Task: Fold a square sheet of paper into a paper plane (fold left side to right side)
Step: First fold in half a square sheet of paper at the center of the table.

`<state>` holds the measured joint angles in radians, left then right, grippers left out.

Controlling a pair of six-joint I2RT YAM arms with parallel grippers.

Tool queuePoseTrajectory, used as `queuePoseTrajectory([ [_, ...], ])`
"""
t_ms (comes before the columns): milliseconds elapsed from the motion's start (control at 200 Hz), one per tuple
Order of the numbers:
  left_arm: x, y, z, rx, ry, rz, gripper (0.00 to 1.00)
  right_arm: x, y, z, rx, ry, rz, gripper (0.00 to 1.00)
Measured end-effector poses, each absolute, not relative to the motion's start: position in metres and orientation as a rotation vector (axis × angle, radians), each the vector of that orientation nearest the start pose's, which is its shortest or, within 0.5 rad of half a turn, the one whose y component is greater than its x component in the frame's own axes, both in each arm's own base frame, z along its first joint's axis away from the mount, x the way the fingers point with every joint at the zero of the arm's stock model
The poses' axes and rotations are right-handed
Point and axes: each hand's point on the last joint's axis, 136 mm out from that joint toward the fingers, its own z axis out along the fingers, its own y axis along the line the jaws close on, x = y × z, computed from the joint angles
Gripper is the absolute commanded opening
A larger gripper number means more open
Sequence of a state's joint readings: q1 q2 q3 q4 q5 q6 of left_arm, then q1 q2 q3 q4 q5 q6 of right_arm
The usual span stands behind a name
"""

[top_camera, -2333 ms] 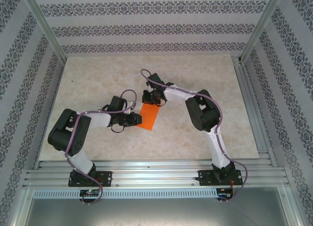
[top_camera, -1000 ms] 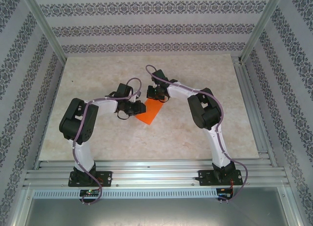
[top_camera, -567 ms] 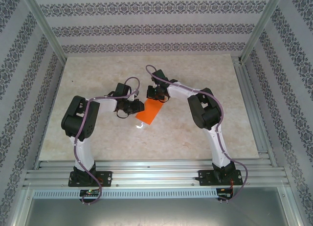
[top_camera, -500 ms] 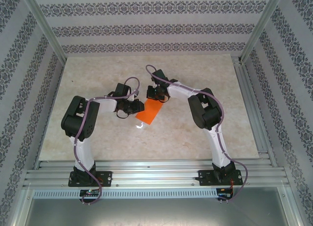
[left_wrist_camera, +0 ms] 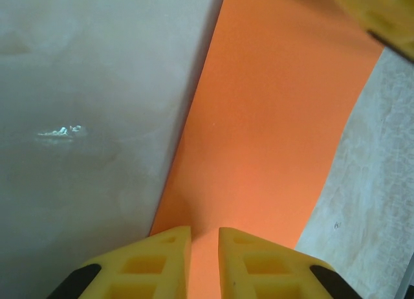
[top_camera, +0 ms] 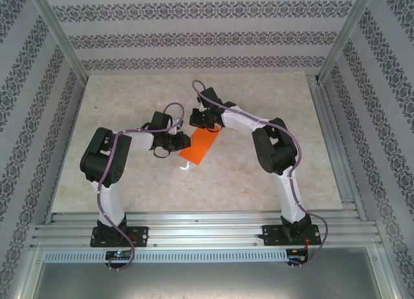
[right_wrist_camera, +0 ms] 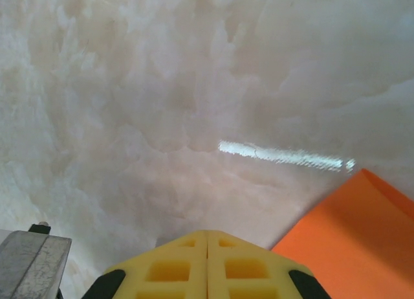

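Observation:
The square sheet of paper (top_camera: 201,147) lies on the table as a narrow, doubled bright orange strip, slanting from near left to far right. My left gripper (top_camera: 183,142) sits at the strip's left edge. In the left wrist view its yellow fingers (left_wrist_camera: 169,247) stand a narrow gap apart, with the paper (left_wrist_camera: 272,118) running in between them and puckering at the tips. My right gripper (top_camera: 198,120) hovers just beyond the strip's far end. Its fingers (right_wrist_camera: 207,233) are pressed together with nothing between them, over bare table, and a corner of the paper (right_wrist_camera: 352,241) lies to their right.
The pale marbled tabletop (top_camera: 129,105) is walled by patterned panels and metal posts. A small white shiny spot (top_camera: 185,167) sits just in front of the paper. A tip of the right gripper's yellow finger (left_wrist_camera: 388,21) shows at the top right of the left wrist view.
Over two seconds the paper swung round and slid back with my left gripper. In the last half second my right gripper rose and drew slightly back, off the strip's far end.

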<state>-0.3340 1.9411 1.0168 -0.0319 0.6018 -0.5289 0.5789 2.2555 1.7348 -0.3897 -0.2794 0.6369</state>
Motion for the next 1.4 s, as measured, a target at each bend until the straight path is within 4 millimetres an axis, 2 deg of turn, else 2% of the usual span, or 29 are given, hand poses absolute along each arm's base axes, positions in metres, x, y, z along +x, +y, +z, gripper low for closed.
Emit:
queuePoseTrajectory([
  [130,0.380,-0.234,0.024,0.001,2.637,-1.086,0.20,0.452,0.358,0.042,-0.056,2.673,0.804,0.07],
  [330,0.379,-0.234,0.024,0.001,2.637,-1.084,0.20,0.450,0.351,0.018,-0.047,2.723,0.746,0.07],
  [909,0.379,-0.234,0.023,0.011,2.636,-1.075,0.20,0.471,0.328,0.018,-0.045,2.709,0.642,0.07],
  [1399,0.379,-0.234,0.023,0.031,2.631,-1.070,0.20,0.484,0.320,0.019,-0.010,2.716,0.633,0.08],
])
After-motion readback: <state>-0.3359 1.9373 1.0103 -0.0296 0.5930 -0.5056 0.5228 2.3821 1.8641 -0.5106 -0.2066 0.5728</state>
